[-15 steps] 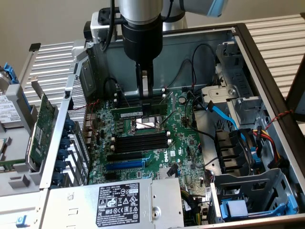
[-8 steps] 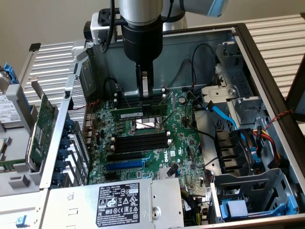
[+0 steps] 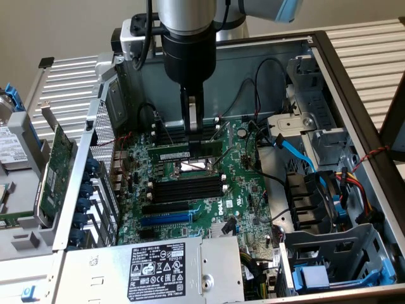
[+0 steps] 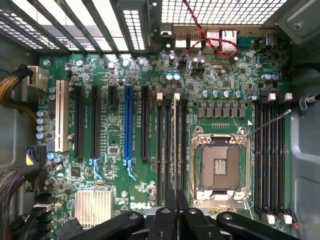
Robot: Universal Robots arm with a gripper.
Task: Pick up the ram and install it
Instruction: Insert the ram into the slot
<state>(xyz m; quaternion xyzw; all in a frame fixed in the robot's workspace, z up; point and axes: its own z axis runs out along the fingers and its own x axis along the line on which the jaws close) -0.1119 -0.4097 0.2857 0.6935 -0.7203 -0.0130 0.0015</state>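
– Outside the case, at the tabletop's (image 3: 69, 66) edge on the exterior view's left, what is there?
– A green expansion card (image 3: 54, 168) with a metal bracket, standing on edge next to a labelled drive (image 3: 9, 149).
– And inside the computer case (image 3: 354, 114)?
– The motherboard (image 3: 247, 190) lies flat on its floor. A silver power supply (image 3: 171, 266) sits along the near edge.
– Where is the claw?
– The claw (image 3: 193, 133) hangs from the arm over the middle of the board, closed tight on the ram (image 3: 177, 152).
– How does the ram sit?
– Level, running the same way as the memory slots (image 3: 190, 188). It shows between the far bank of slots and the open processor socket (image 3: 193, 168). In the wrist view it is a thin pale edge reaching out from the black fingers (image 4: 165, 220). Whether it touches a slot I cannot tell.
– Further right?
– A blue cable (image 3: 294, 152), then a black fan (image 3: 313, 202) with red and yellow wires (image 3: 357, 183), near the case's right wall.
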